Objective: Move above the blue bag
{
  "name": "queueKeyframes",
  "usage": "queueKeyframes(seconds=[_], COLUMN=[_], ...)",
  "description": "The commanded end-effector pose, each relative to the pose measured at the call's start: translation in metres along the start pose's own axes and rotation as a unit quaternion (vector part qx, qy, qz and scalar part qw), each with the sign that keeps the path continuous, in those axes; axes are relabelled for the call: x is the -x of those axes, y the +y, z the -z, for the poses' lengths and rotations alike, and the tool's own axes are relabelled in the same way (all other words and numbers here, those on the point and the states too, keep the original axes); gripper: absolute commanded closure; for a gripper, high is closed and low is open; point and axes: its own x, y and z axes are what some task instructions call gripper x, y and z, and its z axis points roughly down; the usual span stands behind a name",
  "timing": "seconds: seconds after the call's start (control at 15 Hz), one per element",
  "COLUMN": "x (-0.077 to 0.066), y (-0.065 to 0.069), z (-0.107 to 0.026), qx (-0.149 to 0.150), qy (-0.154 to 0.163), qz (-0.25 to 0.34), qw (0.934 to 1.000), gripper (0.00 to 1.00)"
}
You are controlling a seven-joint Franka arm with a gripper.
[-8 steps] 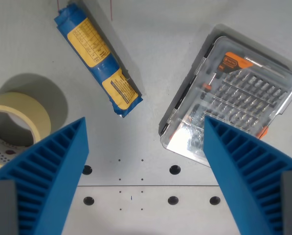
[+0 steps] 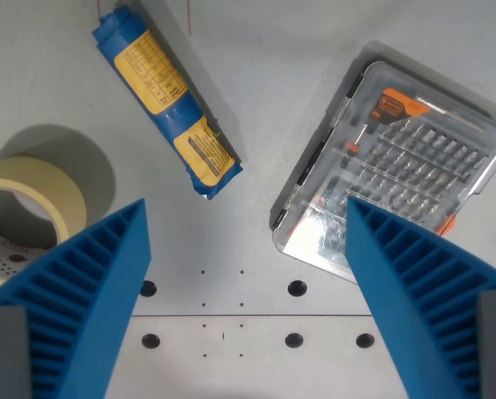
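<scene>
Wrist view: I read the gripper [image 2: 243,249] with its ribbed blue fingers [image 2: 90,291] spread wide apart, nothing between them, only bare white table [image 2: 314,50] with small holes. The blue bag [image 2: 166,100], a slim blue packet with yellow labels, lies at about 11 o'clock from the gap between the fingers, slanted from upper left to lower right. A roll of cream tape [image 2: 27,208] sits at 9 o'clock. A clear bit-set case [image 2: 397,166] sits at 2 o'clock, apart from the bag.
</scene>
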Motion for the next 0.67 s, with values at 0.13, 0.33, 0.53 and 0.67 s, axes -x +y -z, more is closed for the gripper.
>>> queueKeyframes(seconds=[0.13,0.33,0.53,0.67], x=[0.000,0.000,-0.001,-0.001], y=[-0.001,-0.003,-0.006,-0.008], z=[-0.002,-0.007,-0.014,-0.020], qx=[0.000,0.001,0.002,0.002], qy=[0.002,0.006,0.012,0.016], qz=[0.020,0.038,0.056,0.073], qw=[0.9998,0.9993,0.9984,0.9972], gripper=[0.00,0.00,0.00,0.00])
